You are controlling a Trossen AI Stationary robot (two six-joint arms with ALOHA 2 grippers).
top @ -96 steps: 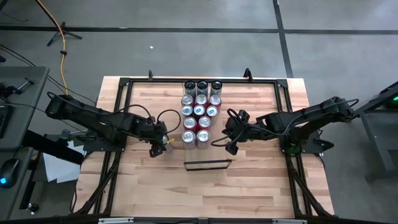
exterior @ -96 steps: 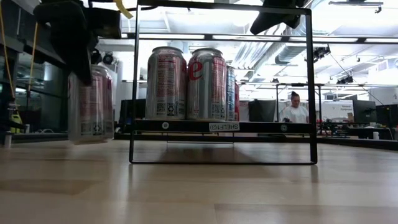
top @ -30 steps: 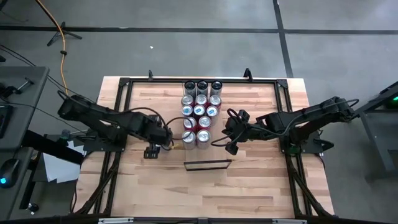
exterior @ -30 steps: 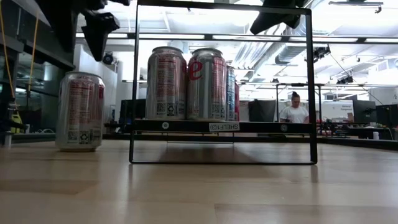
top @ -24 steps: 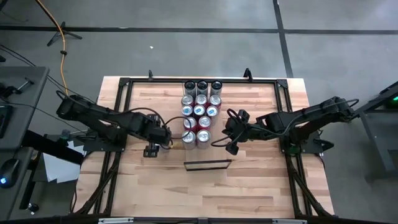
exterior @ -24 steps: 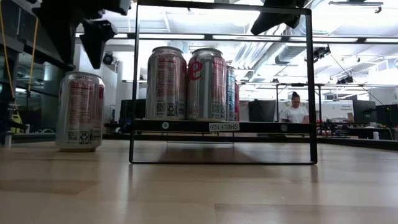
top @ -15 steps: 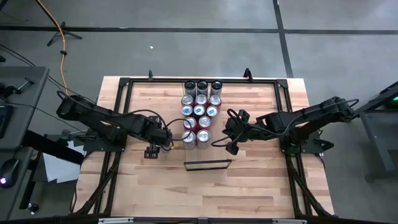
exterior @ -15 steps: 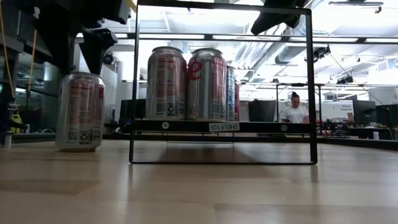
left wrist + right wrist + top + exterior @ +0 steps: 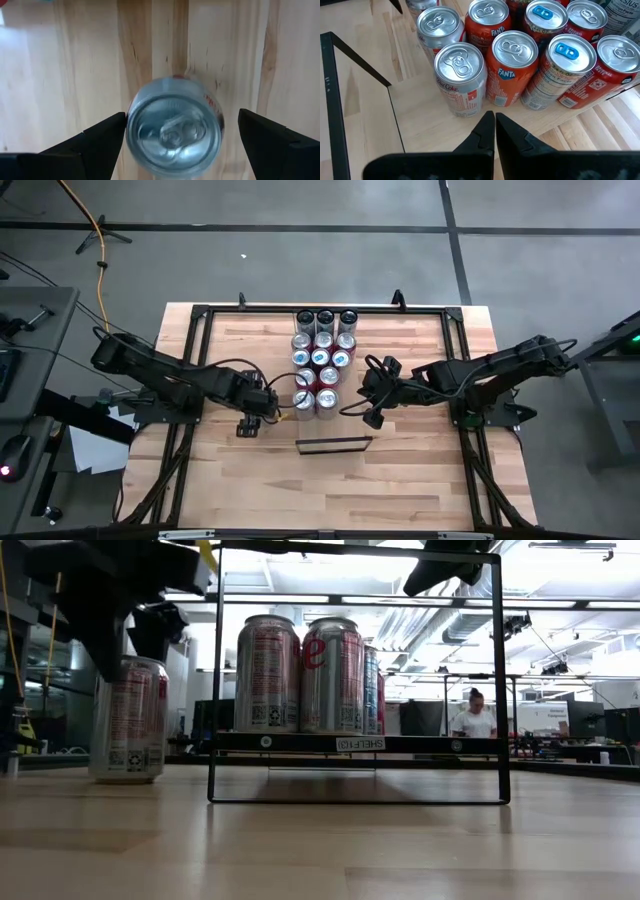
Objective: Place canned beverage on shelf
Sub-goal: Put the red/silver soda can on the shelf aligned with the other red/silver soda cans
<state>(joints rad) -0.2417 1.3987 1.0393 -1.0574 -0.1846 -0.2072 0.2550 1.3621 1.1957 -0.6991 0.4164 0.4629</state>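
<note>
Silver can with red print (image 9: 249, 423) stands on our wooden desk (image 9: 420, 470), under our left hand (image 9: 249, 426), well left of the shelf (image 9: 333, 444). Low view: "SHELF" label (image 9: 360, 744). Left wrist: fingers (image 9: 102, 140) spread either side; we should descend centred, then squeeze. Right wrist: closed right hand (image 9: 494, 131) faces Fanta cans (image 9: 510, 70).

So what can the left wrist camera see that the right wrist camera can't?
Only the left wrist view shows the lone can from straight above, standing on bare wood between the open fingers of the left tool. Only the right wrist view shows the cluster of cans, including orange Fanta ones, the thin black frame and the shut right tool. Both show the striped wooden tabletop.
</note>
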